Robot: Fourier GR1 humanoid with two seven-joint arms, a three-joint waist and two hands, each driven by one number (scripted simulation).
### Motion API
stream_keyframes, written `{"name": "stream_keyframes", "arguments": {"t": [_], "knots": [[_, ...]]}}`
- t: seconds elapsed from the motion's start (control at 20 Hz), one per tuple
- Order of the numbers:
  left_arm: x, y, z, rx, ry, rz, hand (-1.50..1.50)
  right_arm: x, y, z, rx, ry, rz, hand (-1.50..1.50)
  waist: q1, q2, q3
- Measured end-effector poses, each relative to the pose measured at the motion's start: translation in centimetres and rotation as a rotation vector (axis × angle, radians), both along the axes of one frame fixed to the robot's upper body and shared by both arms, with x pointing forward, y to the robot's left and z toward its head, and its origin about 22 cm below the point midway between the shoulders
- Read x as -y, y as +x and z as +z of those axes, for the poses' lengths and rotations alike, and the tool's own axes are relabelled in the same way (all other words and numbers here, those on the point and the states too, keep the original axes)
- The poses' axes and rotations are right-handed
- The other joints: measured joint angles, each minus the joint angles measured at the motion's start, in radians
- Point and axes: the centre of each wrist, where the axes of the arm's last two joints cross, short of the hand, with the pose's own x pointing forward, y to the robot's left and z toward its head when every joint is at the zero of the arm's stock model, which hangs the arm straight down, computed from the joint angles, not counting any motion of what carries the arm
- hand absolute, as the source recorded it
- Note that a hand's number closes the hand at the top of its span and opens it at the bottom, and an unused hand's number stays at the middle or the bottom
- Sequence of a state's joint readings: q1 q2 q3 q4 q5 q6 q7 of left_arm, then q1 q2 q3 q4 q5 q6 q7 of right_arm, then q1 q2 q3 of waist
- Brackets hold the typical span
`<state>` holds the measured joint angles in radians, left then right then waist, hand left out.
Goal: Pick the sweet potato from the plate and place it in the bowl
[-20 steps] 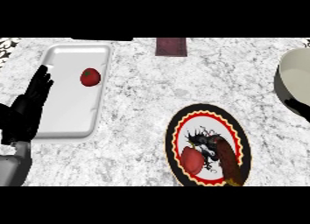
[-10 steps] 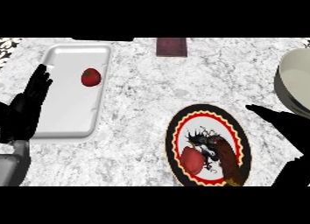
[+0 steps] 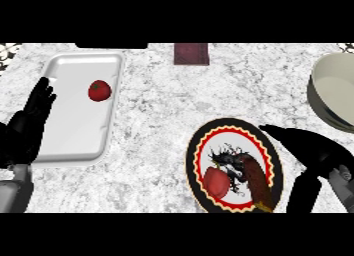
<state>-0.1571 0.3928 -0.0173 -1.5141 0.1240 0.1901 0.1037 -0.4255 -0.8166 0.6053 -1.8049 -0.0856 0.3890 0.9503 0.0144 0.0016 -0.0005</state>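
Presently catalogued: the counter, white-grey marbled stone, is carrying everything. The plate, round with a black rim, a red scalloped band and a white centre printed with a black dragon, is sitting right of centre. The sweet potato, a reddish rounded lump, is lying on the plate's lower left part. A dark brown elongated shape is running beside it to the rim, and whether that is print or object is hard to make out. The bowl, cream, smooth and deep, is standing at the upper right, cut off by the view's edge. The tray, white, glossy and rectangular with rounded corners, is holding a small red round fruit. The right hand is hovering at the plate's right rim, fingers extended, thumb spread, grasping nothing. The left hand is resting at the tray's left edge, fingers straight and up, empty. A dark maroon rectangle is lying at the top edge. No writing is showing.
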Motion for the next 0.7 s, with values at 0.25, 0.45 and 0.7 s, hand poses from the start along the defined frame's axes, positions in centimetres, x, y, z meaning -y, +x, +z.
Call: {"name": "stream_keyframes", "arguments": {"t": [0.25, 0.45, 0.7], "knots": [[0.3, -0.4, -0.4, 0.0, -0.002, 0.0, 0.0, -1.1, -0.2, -1.3, 0.075, -0.061, 0.03, -1.5, -0.008, -0.001, 0.0], [-0.5, 0.0, -0.3, -0.002, 0.001, 0.009, 0.0, -1.2, -0.3, -2.3, 0.083, -0.064, 0.029, -1.5, -0.012, -0.002, 0.0], [-0.6, -1.3, -0.5, -0.005, 0.001, 0.003, 0.0, -2.0, -0.8, -4.6, 0.039, -0.066, 0.023, -1.5, -0.01, -0.002, 0.0]]}}
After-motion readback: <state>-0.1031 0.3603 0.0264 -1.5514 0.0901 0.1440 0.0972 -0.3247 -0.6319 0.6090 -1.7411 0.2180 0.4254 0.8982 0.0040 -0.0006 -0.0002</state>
